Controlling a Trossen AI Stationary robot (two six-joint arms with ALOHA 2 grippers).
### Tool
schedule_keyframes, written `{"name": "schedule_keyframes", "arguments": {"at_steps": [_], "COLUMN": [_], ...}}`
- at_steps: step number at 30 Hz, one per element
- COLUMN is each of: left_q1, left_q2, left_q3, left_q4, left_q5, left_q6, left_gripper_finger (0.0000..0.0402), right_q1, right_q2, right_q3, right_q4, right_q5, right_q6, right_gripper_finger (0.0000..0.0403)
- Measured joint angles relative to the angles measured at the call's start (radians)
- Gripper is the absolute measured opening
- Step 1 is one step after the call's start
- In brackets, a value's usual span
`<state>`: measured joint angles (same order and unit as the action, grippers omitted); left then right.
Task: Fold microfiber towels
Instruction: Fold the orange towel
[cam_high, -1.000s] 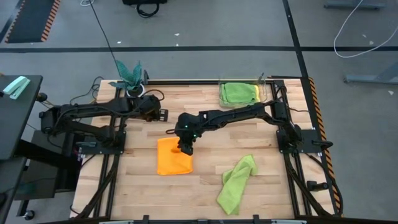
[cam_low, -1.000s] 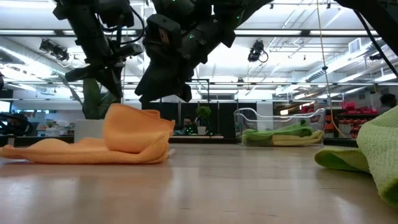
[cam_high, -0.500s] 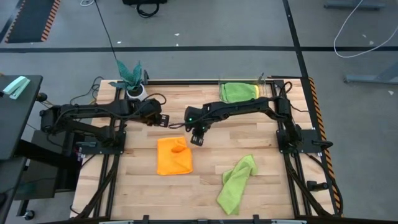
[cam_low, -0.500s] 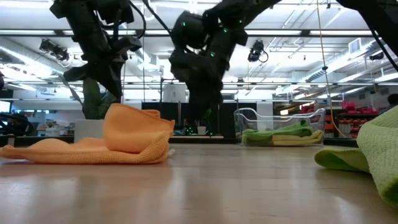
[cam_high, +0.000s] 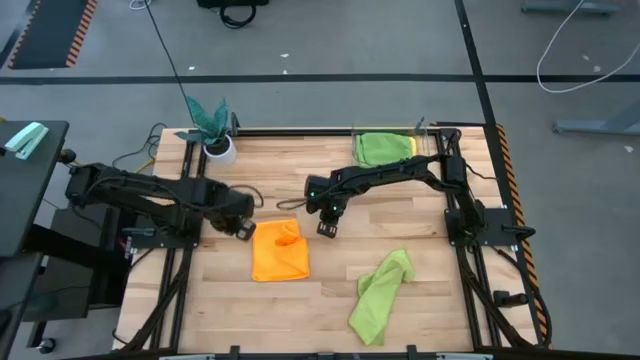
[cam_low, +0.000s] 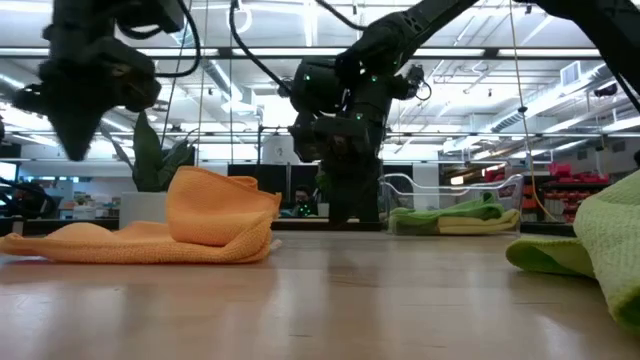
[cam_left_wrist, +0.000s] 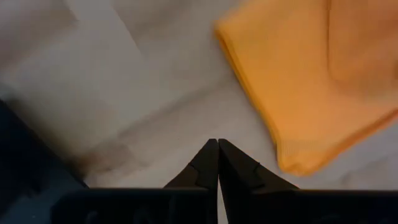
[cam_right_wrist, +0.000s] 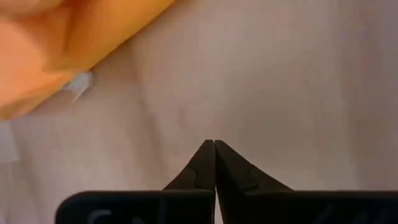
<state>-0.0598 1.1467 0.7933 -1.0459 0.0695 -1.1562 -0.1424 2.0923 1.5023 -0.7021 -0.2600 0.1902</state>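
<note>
An orange towel (cam_high: 277, 252) lies roughly folded on the table's middle, with a raised hump (cam_high: 288, 236) at its far right; it also shows in the low view (cam_low: 190, 228). My left gripper (cam_high: 243, 229) hangs shut just off the towel's far left corner (cam_left_wrist: 231, 32), pointing down and clear of the wood. My right gripper (cam_high: 327, 229) is shut too, over bare wood to the right of the orange towel (cam_right_wrist: 56, 43). A lime green towel (cam_high: 380, 294) lies crumpled near the front right.
A clear bin (cam_high: 386, 149) at the back right holds green and yellow towels. A teal plant in a white pot (cam_high: 214, 132) stands at the back left. Bare wood lies between the orange and green towels. Dark frame rails run along both table sides.
My left gripper has swung from beside the plant toward the near edge, to the orange towel's far left corner, tipping to point more steeply down. My right gripper has left the orange towel, gone toward the table's right, and shut. The towel has kept still.
</note>
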Motion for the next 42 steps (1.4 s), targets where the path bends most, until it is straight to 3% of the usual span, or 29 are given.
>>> {"name": "schedule_keyframes", "arguments": {"at_steps": [8,16,32,42], "left_q1": [-0.188,-0.248,-0.223,-0.077], "left_q2": [0.102,0.267,0.539,0.702], "left_q3": [0.0,0.0,0.026,0.239], "left_q4": [0.115,0.434,0.743,0.704], "left_q5": [0.059,0.065,0.14,0.115], "left_q6": [-0.147,-0.237,-0.349,-0.115], "left_gripper_finger": [0.0014,0.0013,0.0008,0.001], "right_q1": [-0.13,-0.234,-0.329,-0.353], "right_q2": [-0.031,-0.166,-0.327,-0.335], "right_q3": [0.0,0.0,0.0,0.0], "right_q4": [-0.027,-0.022,-0.043,-0.097], "right_q5": [-0.001,0.0,0.017,0.022], "right_q6": [-0.037,-0.11,-0.184,-0.223], "right_gripper_finger": [0.0005,0.0003,0.0001,0.0]}}
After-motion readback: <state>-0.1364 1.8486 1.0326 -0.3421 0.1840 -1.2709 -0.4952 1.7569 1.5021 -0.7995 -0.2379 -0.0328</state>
